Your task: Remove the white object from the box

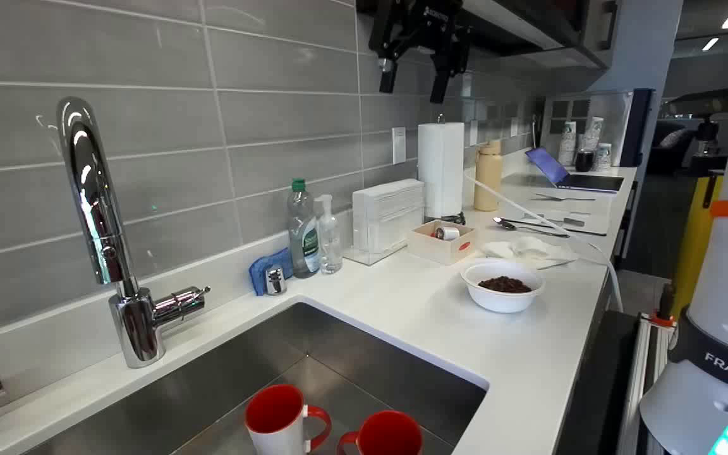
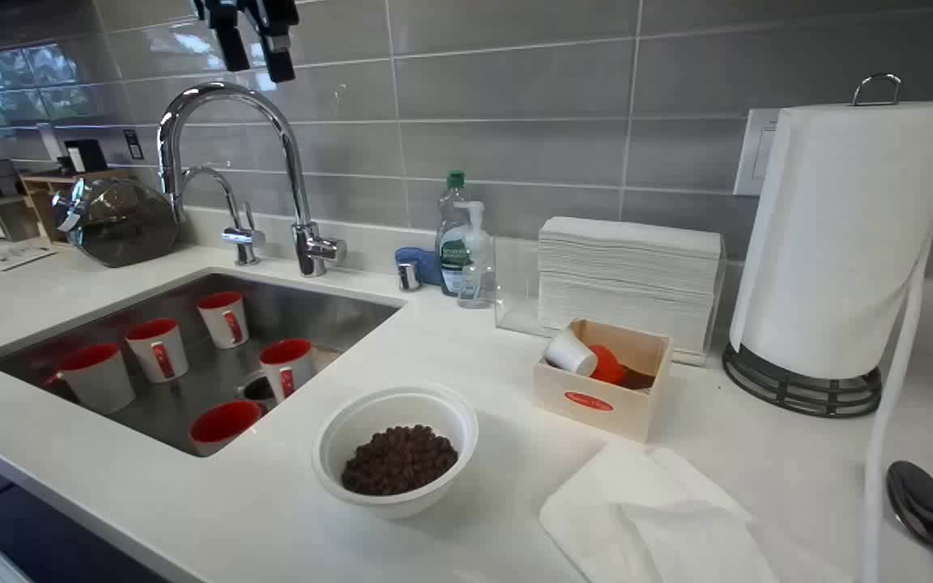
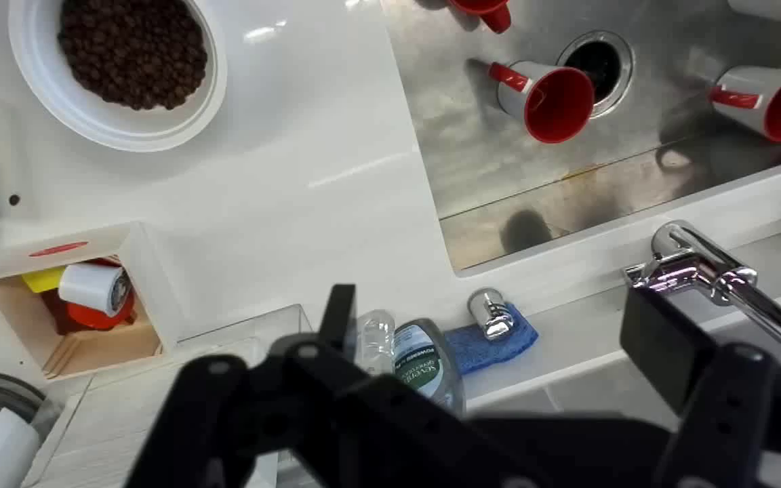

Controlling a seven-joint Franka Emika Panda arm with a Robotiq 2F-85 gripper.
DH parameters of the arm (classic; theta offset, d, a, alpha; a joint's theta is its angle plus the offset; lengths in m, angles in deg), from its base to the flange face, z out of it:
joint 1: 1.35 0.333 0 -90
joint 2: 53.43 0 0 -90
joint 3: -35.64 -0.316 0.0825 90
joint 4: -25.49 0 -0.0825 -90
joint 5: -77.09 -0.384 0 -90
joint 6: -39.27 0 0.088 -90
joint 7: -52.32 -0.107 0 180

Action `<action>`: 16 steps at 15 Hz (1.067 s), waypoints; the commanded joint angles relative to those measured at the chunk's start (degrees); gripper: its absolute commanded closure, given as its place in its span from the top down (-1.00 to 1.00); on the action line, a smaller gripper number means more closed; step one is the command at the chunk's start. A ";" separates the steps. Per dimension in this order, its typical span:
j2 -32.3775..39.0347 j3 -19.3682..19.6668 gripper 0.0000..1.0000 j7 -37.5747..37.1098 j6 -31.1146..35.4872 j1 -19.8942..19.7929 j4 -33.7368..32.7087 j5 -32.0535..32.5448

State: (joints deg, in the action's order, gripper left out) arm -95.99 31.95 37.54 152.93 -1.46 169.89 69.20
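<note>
The white object is a small white pod-like cup. It lies tilted in the open wooden box in both exterior views (white object (image 1: 448, 233), box (image 1: 443, 251); white object (image 2: 570, 353), box (image 2: 596, 407)). In the wrist view, the white object (image 3: 90, 286) lies on red and yellow items inside the box (image 3: 150, 278). My gripper (image 1: 413, 87) is open and empty, high above the counter. It also hangs near the top edge of an exterior view (image 2: 257, 66). In the wrist view, its fingers (image 3: 501, 332) are wide apart, with the box off to their left.
A white bowl of brown beans (image 2: 395, 457) stands near the box. Paper napkins (image 2: 630, 275), a paper towel roll (image 2: 847, 243), soap bottles (image 1: 303, 237) and a tall faucet (image 1: 89, 208) stand along the wall. The sink (image 3: 445, 156) holds several red-and-white mugs. A white cable (image 1: 528, 215) crosses the counter.
</note>
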 commanded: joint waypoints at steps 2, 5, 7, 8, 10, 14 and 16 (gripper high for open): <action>-0.02 -0.28 1.00 0.23 -0.13 -0.39 -0.21 -0.23; 1.88 -1.42 1.00 -2.54 3.79 -2.77 0.07 1.84; 5.10 -2.17 1.00 -7.34 8.52 -6.26 -0.46 3.23; 6.89 -2.24 1.00 -9.16 10.67 -7.64 -0.92 3.69; 11.31 -2.23 1.00 -12.95 15.22 -10.65 -1.98 4.92; 21.31 -1.96 1.00 -21.50 24.48 -16.48 -3.53 8.44; 26.08 -1.67 1.00 -26.99 28.03 -18.90 -4.36 11.24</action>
State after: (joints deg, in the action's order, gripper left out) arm -77.81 30.49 18.35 177.00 -17.22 169.04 76.65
